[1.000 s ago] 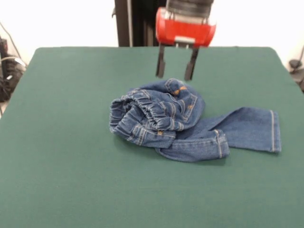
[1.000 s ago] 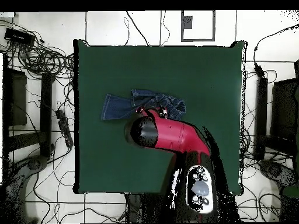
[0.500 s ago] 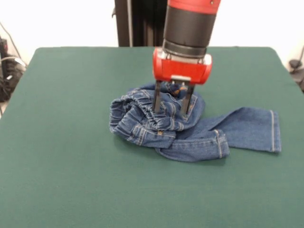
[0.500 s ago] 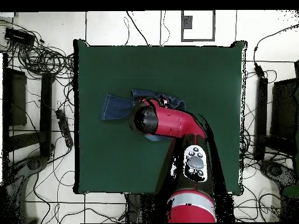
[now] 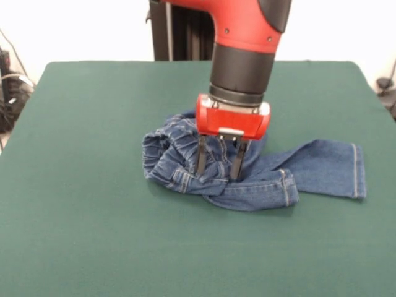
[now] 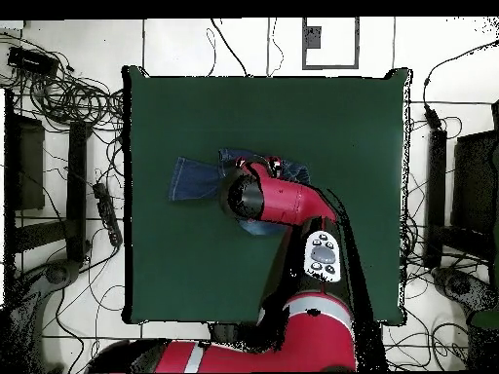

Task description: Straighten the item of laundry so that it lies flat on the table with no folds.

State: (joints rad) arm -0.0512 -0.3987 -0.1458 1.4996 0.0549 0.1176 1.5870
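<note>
Open pincer (image 5: 218, 176) on crumpled jeans (image 5: 309, 167)

Bunched blue jeans (image 5: 266, 176) mid-table (image 5: 93, 235)

Overhead: arm (image 6: 278, 200) covers centre of jeans (image 6: 195, 178); gripper hidden beneath it. Front: gripper (image 5: 218, 176) fingertips visible against bunched denim (image 5: 179, 158). Arm cut off by top edge. Table (image 5: 93, 235) near corners cut off at bottom edge.

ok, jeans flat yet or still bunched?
Bunched. The jeans sit in a crumpled heap at the waistband, one leg trailing across the table; the gripper is over the heap, fingers apart.
</note>
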